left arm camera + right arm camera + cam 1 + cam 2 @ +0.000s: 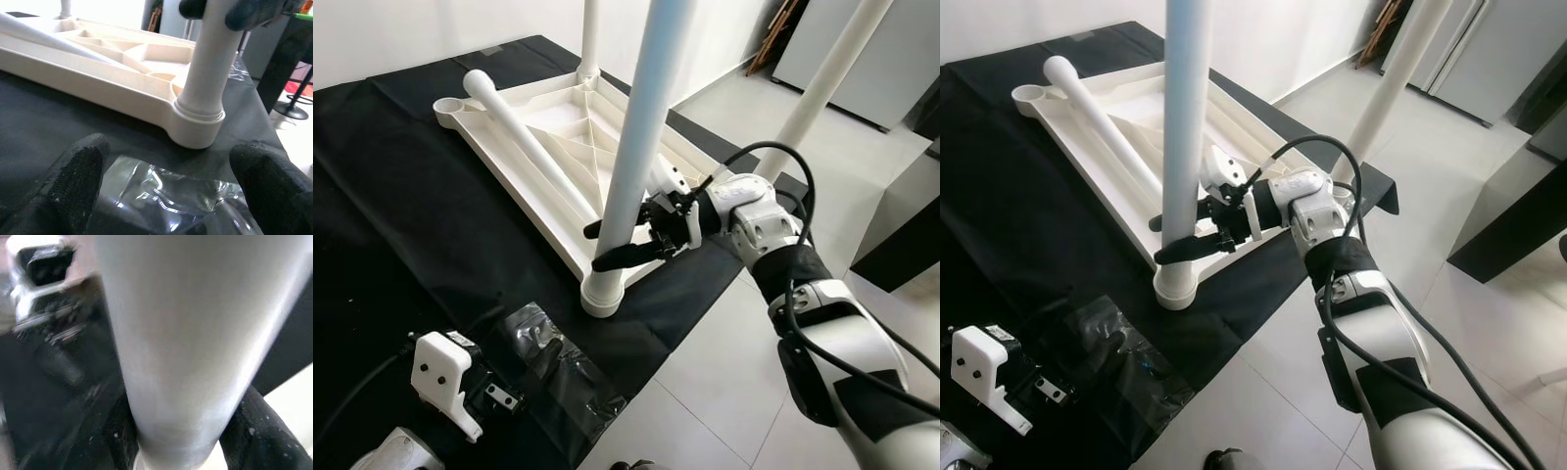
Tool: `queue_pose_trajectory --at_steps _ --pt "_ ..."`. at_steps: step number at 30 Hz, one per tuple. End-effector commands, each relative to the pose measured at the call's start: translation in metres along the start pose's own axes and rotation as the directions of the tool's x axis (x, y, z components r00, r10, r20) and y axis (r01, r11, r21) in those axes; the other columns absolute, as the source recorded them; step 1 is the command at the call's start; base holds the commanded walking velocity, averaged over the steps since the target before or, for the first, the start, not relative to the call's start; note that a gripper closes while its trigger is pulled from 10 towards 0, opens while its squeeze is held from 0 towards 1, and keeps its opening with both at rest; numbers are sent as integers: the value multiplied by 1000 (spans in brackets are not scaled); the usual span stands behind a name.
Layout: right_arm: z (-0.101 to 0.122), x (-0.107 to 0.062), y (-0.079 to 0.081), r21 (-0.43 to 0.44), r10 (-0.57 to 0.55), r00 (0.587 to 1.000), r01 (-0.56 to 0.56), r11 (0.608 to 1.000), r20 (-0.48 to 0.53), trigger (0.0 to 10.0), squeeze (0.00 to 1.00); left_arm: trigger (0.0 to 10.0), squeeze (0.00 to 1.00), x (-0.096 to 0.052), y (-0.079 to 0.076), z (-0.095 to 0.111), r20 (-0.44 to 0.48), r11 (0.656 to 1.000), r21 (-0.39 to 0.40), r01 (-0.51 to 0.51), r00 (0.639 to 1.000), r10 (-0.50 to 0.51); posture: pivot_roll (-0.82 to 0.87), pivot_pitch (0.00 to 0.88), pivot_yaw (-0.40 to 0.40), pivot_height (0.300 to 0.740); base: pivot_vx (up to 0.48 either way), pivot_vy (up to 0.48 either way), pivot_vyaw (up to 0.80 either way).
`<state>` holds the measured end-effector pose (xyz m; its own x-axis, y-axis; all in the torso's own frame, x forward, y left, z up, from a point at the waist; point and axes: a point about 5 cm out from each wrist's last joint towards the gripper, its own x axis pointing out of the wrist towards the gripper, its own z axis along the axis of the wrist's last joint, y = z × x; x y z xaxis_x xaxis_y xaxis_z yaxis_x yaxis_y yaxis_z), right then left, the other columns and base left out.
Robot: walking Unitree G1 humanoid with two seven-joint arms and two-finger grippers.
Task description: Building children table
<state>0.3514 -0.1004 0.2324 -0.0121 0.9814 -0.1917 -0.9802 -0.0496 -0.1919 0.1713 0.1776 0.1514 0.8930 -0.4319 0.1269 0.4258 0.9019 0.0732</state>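
An upturned white children's table top (563, 137) lies on a black cloth (401, 215) spread over a table on pale floor tiles (724, 392), its near corner close to the cloth's right-hand edge. The right gripper (625, 245) has its two black fingers closed around the near upright leg (636, 147), just above the socket (603, 292) at that corner. Two more legs stand upright, one at the far corner (589, 39) and one at the right corner (827, 83), while a loose leg (530, 142) lies across the ribbed underside. Open tile stretches to the right and near side of the cloth; a dark cabinet (911, 235) stands well to the right. A clear plastic bag (553, 367) lies on the cloth just near of the socket. The left wrist view looks along the left gripper (168, 171), its fingers (73, 176) spread wide and holding nothing, low over that bag. The right wrist view is blurred, but appears to show the leg (186, 333) pressed between the fingers.
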Motion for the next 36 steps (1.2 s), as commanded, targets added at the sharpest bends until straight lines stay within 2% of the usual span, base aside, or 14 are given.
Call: queue_pose_trajectory --at_steps 1,2,4,6,16,17,18,21,22,29,31,34,35,36 --pt "-14 -4 4 70 -133 990 135 988 -35 0 0 10000 0 -1 -1 -1 -12 1000 -2 5 1000 -5 -5 188 -158 740 0 0 0" --pt "-41 21 10 264 -534 837 546 795 -120 0 0 10000 0 -1 1 -1 -12 1000 -2 5 1000 -5 -11 186 -156 740 0 0 0" --pt "-48 25 12 302 -619 766 640 707 -173 0 0 10000 0 -1 2 -2 -12 1000 -2 4 1000 -4 -15 185 -154 740 0 0 0" --pt "-69 49 71 390 -698 647 755 528 -308 0 0 10000 0 2 5 -2 -11 1000 0 7 1000 -7 -11 183 -144 740 0 0 0" --pt "-64 59 74 350 -723 608 789 506 -327 0 0 10000 0 7 10 -7 -8 1000 15 1 1000 -1 -17 133 -158 740 0 0 0" --pt "-62 60 75 347 -725 603 793 500 -334 941 0 10000 0 7 10 -7 -5 1000 13 -11 1000 11 -17 133 -158 740 0 0 0" --pt "-59 60 78 342 -728 589 805 486 -351 10000 0 10000 0 7 11 -7 -4 1000 13 -15 1000 15 -17 133 -158 740 0 0 0" --pt "-57 60 79 338 -708 608 792 508 -359 10000 376 10000 0 7 10 -7 -5 1000 13 -9 1000 9 -18 128 -154 740 0 0 0" --pt "-52 61 78 348 -649 688 725 594 -325 10000 1000 10000 0 8 10 -8 -8 1000 14 6 1000 -6 -20 128 -150 740 0 0 0" --pt "-39 56 62 330 -557 804 593 734 -208 10000 1000 10000 0 9 8 -8 -9 1000 11 20 1000 -20 -20 127 -152 740 0 0 0" --pt "-27 42 44 157 -343 929 363 918 -143 10000 1000 10000 0 8 6 -8 -4 1000 6 13 1000 -13 -12 131 -158 740 0 0 0" --pt "-24 32 32 96 -273 948 291 952 -162 10000 1000 10000 0 8 5 -7 -2 1000 5 9 1000 -9 -2 132 -160 740 0 0 0" --pt "-22 29 25 58 -258 950 271 961 -174 10000 286 10000 0 7 4 -7 -2 1000 5 7 1000 -7 5 136 -161 740 0 0 0" --pt "-22 29 25 58 -258 950 271 961 -174 10000 286 10000 0 7 4 -7 -2 1000 5 7 1000 -7 5 136 -161 740 0 0 0"
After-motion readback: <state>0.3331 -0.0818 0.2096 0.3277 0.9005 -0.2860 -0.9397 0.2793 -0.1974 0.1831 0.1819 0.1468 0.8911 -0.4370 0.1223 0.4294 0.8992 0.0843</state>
